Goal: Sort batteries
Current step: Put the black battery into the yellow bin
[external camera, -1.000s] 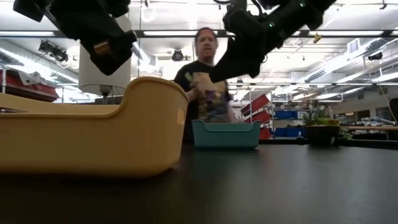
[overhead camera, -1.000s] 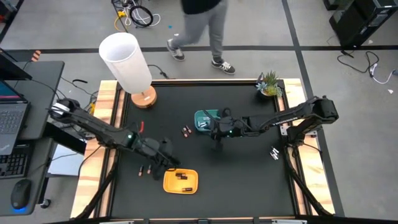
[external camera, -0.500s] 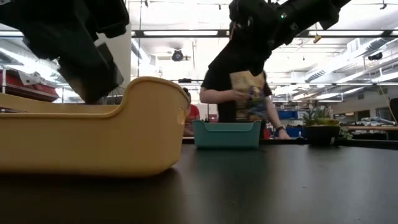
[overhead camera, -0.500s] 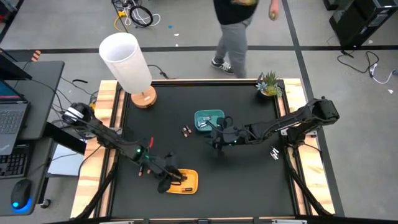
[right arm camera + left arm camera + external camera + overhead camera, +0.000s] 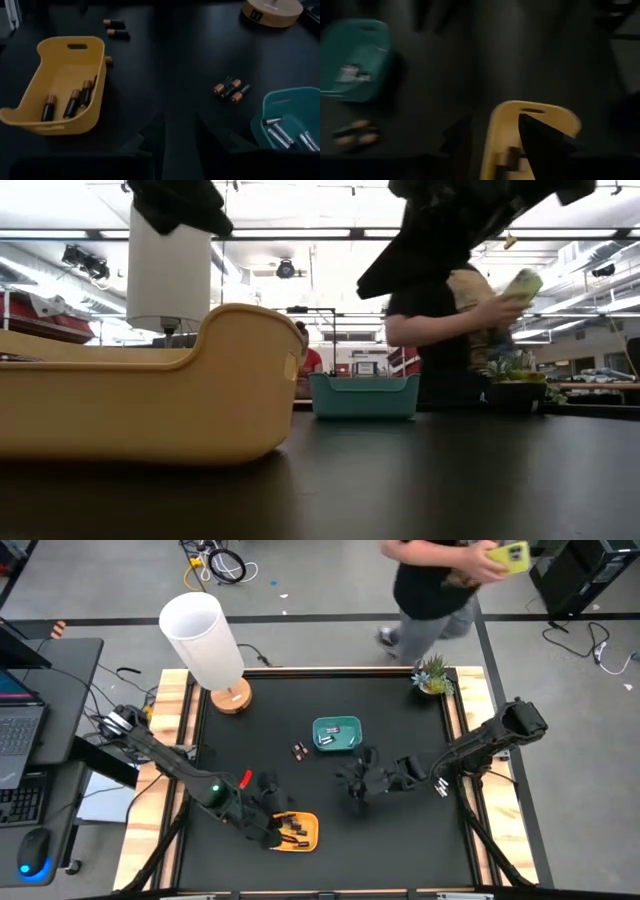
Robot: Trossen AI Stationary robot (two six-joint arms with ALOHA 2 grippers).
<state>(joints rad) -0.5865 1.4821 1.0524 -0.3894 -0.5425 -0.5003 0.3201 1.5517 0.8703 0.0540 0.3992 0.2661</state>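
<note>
The yellow tray [image 5: 300, 832] sits near the table's front edge and holds dark copper-ended batteries [image 5: 70, 102]. My left gripper [image 5: 272, 825] hovers open over the tray's left end. In the left wrist view one finger [image 5: 540, 145] stands over the tray's inside and the other [image 5: 456, 140] outside its wall. The teal tray [image 5: 335, 734] at mid-table holds silvery batteries [image 5: 280, 132]. Three loose batteries [image 5: 299, 750] lie to its left, and more [image 5: 114, 27] lie just left of the yellow tray. My right gripper [image 5: 355, 783] hangs open above bare table right of the yellow tray, with nothing between its fingers.
A white lamp on a wooden base [image 5: 205, 640] stands at the far left corner and a small potted plant [image 5: 433, 675] at the far right. A few loose silvery batteries lie by the right edge. A person [image 5: 440, 580] walks behind the far edge.
My left gripper has moved toward the near edge and come over the yellow tray's left end. My right gripper has left the teal tray and drawn back toward the near edge and the right. The person behind the table has walked to the right.
</note>
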